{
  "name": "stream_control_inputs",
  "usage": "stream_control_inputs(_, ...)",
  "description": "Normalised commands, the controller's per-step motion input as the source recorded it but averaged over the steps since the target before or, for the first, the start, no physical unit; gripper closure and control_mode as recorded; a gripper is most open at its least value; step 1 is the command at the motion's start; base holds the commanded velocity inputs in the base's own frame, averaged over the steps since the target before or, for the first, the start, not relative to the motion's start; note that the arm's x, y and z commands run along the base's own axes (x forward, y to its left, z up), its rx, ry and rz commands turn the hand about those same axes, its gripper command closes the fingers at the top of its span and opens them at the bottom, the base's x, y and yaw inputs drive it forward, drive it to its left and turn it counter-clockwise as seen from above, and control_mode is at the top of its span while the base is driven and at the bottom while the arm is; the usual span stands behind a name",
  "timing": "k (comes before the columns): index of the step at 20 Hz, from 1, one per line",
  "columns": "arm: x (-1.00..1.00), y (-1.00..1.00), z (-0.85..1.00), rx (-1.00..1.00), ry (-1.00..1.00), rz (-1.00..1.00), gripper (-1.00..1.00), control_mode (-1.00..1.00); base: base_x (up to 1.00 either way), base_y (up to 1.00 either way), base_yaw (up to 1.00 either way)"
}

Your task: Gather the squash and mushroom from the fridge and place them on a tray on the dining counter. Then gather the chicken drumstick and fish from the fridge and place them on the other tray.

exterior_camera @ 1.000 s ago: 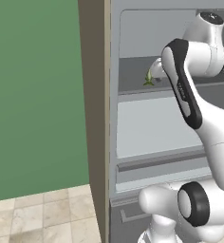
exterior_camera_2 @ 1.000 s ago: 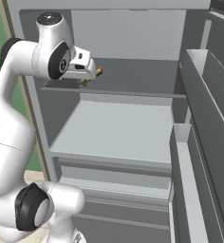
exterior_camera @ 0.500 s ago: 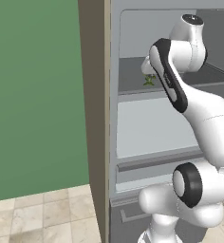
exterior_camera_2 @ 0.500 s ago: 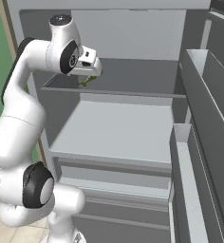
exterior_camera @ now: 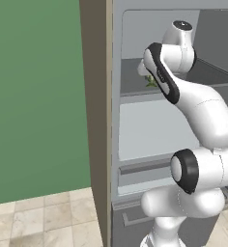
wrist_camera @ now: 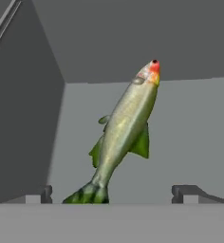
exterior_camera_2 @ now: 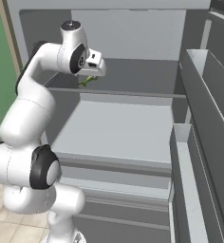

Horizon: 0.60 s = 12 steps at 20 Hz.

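**Pincer lined up on the fish, upper fridge shelf**

Left base view: white arm reaches into the open tall grey metallic fridge (exterior_camera: 99, 120), wrist at upper-shelf level. A scrap of green, the small slim greenish-silver fish (exterior_camera: 151, 82), peeks out just left of the forearm on that shelf. Shelf below carries nothing I can see.

Right base view: pincer (exterior_camera_2: 96, 72) sits over the left end of the upper shelf, pointing down and back. Fish (exterior_camera_2: 87, 81) lies directly under and just ahead of it, near the fridge's left wall. Lower shelf and the grey door bins (exterior_camera_2: 199, 142) on the right look bare.

Hand view: fish (wrist_camera: 125, 130) lies flat on the shelf floor between the two dark fingertips (wrist_camera: 186, 192), tail at the bottom edge closest to the pincer, red-tipped head pointing away toward the back wall, tilted slightly right. Long axis runs roughly along the approach line, so the jaws would close across the body. Pincer is fully open, holding nothing, not touching the fish. Next move, as I judge it: straight advance, close on mid-body.
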Motion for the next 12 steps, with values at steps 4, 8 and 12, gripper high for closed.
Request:
stream_control_inputs(4,0.32,0.00,-0.13,0.00,0.00,-0.03,-1.00,-1.00,0.00,0.00,0.00)
stream_control_inputs(8,0.32,0.01,-0.01,0.00,0.00,-0.04,-1.00,-1.00,0.00,0.00,0.00)
stream_control_inputs(12,0.30,0.01,-0.02,0.00,0.00,-0.04,-1.00,-1.00,0.00,0.00,0.00)
